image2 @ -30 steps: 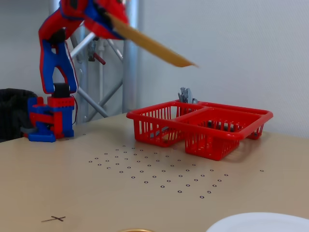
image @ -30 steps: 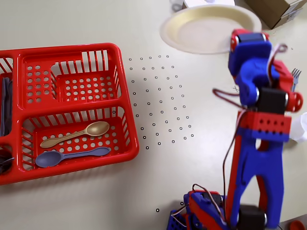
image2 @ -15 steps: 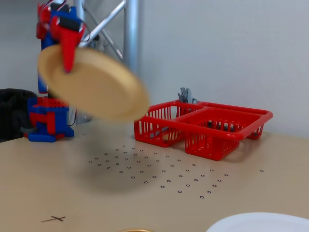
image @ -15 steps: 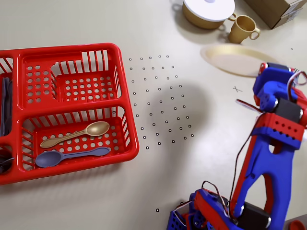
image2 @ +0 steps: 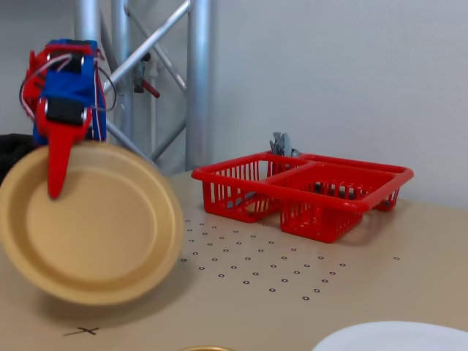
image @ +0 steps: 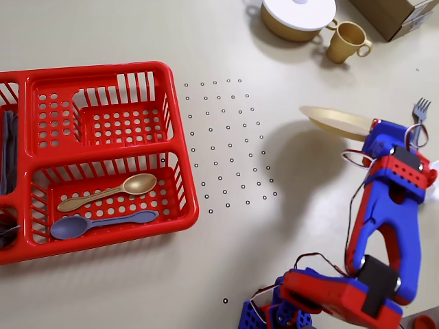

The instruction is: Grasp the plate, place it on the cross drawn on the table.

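My gripper (image: 374,129) is shut on the rim of the mustard-tan plate (image: 335,121) and holds it in the air, tilted on edge. In the fixed view the plate (image2: 91,227) faces the camera with a red finger (image2: 55,164) across its upper left rim; the other finger is hidden behind it. The gripper (image2: 55,183) hangs above the beige table (image2: 241,314). The small grey cross (image2: 82,331) is drawn on the table just below the plate's lower edge. I cannot make out the cross in the overhead view.
A red basket (image: 175,147) holding a tan spoon (image: 110,192) and a blue spoon (image: 96,223) stands at the left. A lidded pot (image: 296,15), a tan mug (image: 347,42) and a cardboard box (image: 394,15) are at the top. A fork (image: 420,110) lies by the arm.
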